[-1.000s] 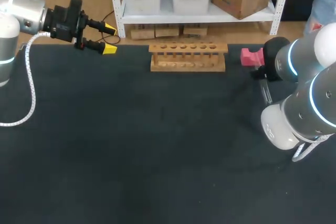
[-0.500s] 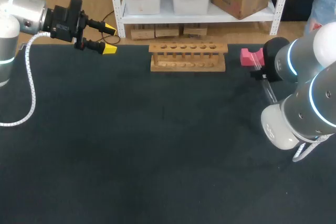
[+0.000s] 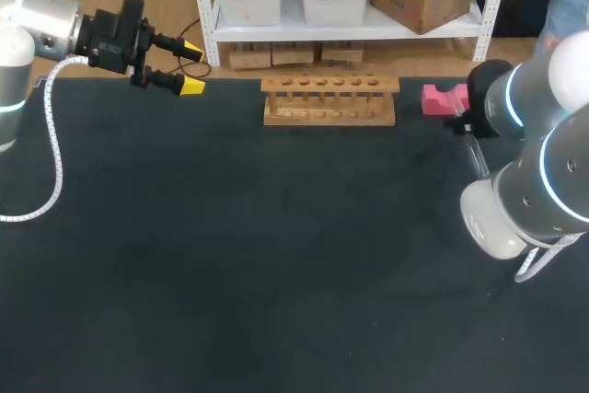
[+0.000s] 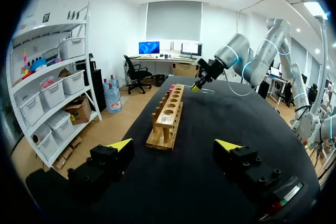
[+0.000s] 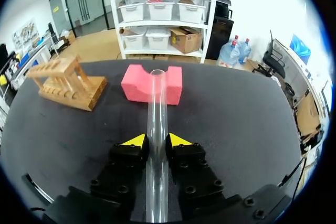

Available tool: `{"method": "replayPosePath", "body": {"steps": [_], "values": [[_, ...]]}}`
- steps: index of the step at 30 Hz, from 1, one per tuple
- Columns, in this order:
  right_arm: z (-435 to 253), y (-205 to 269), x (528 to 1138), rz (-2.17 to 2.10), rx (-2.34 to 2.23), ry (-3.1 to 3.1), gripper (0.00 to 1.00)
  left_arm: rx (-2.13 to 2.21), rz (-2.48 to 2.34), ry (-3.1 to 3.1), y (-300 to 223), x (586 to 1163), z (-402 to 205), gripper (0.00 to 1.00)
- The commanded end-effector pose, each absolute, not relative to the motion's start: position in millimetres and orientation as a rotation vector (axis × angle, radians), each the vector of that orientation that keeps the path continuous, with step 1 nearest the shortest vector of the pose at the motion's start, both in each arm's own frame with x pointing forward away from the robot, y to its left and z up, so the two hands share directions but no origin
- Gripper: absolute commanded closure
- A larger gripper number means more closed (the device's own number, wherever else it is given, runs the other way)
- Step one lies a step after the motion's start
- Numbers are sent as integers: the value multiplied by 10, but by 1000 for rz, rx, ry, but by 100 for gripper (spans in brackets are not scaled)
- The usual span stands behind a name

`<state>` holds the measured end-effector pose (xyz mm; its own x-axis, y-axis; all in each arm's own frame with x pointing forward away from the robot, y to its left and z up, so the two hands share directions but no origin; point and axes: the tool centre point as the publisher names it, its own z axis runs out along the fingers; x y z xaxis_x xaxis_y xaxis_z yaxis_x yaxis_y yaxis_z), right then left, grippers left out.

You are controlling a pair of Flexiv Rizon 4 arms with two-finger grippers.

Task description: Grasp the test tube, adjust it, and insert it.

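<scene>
Right wrist view: right gripper (image 5: 153, 141) clamps the test tube (image 5: 156, 108) lengthwise toward twelve o'clock, so unadjusted it could jam against the rack (image 5: 65, 83) at ten o'clock.

left arm (image 3: 28, 20): silver-white rounded shell; white coiled cable (image 3: 53, 149) | right arm (image 3: 543, 181): silver-white shell; glowing cyan joint rings (image 3: 509, 108) | left gripper (image 3: 192, 67), right gripper (image 5: 156, 141): black blocky bodies; screw holes; yellow wedge tips
</scene>
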<state>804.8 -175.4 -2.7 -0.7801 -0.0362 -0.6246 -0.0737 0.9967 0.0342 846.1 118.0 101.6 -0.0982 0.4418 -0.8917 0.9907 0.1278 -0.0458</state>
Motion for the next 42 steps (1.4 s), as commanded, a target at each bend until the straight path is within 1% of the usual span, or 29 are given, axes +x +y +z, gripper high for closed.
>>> {"method": "replayPosePath", "body": {"steps": [1,9,17,27,37,42], "values": [[142,-1716,7946,10,-10,2457,100,1413,-921,1652,1180,8466,1012,0],[514,-1616,7738,-42,151,2429,100,1413,-921,1652,1180,8466,1012,0],[808,-1404,7637,-91,211,2398,100,1413,-921,1652,1180,8466,1012,0],[973,-873,7641,-98,141,2378,100,1413,-921,1652,1180,8466,1012,0],[934,-309,7776,-52,31,2389,100,1413,-921,1652,1180,8466,1012,0],[885,-115,7864,-40,2,2392,100,1413,-921,1652,1180,8466,1012,0]]}}
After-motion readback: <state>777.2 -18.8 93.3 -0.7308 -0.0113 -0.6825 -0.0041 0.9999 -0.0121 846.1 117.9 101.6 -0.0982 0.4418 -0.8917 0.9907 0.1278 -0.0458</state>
